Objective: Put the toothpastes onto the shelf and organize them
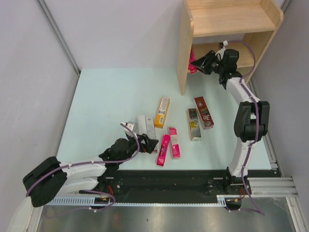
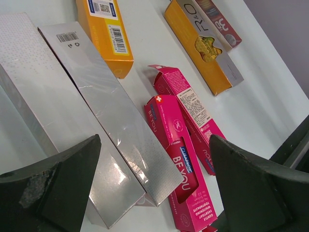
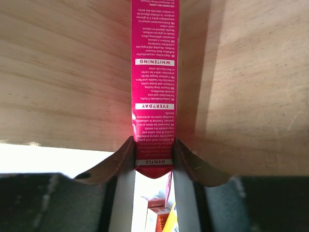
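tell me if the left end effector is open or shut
Open. The left end effector shows its two dark fingers spread wide over the silver-grey rectangular cardboard cartons, gripping nothing.

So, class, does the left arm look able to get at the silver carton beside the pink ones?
Probably yes. The left gripper hangs open right over that silver carton, its top bare; the second silver carton lying alongside may crowd one finger.

toothpastes (image 1: 162, 112) on table (image 1: 106, 101), shelf (image 1: 227, 19) behind
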You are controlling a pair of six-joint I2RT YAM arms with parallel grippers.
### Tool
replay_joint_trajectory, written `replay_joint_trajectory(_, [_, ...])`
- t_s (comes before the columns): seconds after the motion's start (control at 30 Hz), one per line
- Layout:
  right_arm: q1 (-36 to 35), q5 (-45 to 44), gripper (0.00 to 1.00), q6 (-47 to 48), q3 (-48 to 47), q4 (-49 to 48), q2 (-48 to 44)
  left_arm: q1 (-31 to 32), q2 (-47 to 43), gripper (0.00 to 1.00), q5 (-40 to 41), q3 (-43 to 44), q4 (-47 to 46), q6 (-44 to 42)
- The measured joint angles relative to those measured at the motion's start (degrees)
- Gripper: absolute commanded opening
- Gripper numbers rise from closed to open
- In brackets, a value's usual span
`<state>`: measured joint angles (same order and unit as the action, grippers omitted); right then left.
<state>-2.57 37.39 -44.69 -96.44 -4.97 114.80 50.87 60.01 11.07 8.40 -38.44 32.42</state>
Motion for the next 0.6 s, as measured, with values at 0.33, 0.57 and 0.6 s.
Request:
replay_joint_trajectory(0.33, [-0.8,-3.2,0.68,4.0,-0.9,2.4,-0.5,0.0,0.0,1.0,0.3,0.0,0.0,0.1])
replay_joint_trajectory(0.57, [-1.0,-9.2,1.0,6.6,-1.6,5.0,-2.8,0.0,0.0,1.0,0.4,0.0,-0.1,0.1])
replay_joint_trajectory(0.6, [-1.1,-10.5,1.0,7.0,-1.0,5.6,-3.5,0.0,0.0,1.0,0.4,-0.1,-0.1,0.1])
